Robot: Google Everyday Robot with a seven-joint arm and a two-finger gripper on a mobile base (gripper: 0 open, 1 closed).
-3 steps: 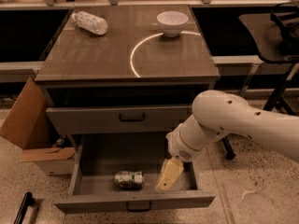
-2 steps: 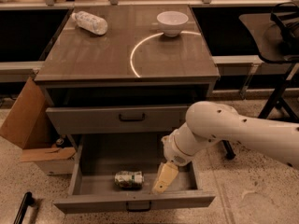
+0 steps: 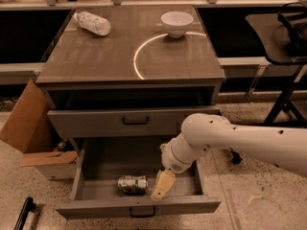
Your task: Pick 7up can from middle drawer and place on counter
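The 7up can (image 3: pixel 132 184) lies on its side, green and white, on the floor of the open middle drawer (image 3: pixel 96 166), near its front. My gripper (image 3: pixel 162 186) hangs from the white arm inside the drawer, just right of the can and a small gap away from it. The counter (image 3: pixel 96 56) is the glossy grey-brown cabinet top with a pale arc line on it.
A clear crinkled plastic bottle (image 3: pixel 93 23) lies at the counter's back left and a white bowl (image 3: pixel 177 23) stands at its back right. The upper handled drawer (image 3: pixel 135 120) is shut. A cardboard box (image 3: pixel 29 128) stands left of the cabinet. A dark stand (image 3: pixel 283 47) is at right.
My arm and gripper have moved left inside the drawer, closer to the can. The can has not moved.
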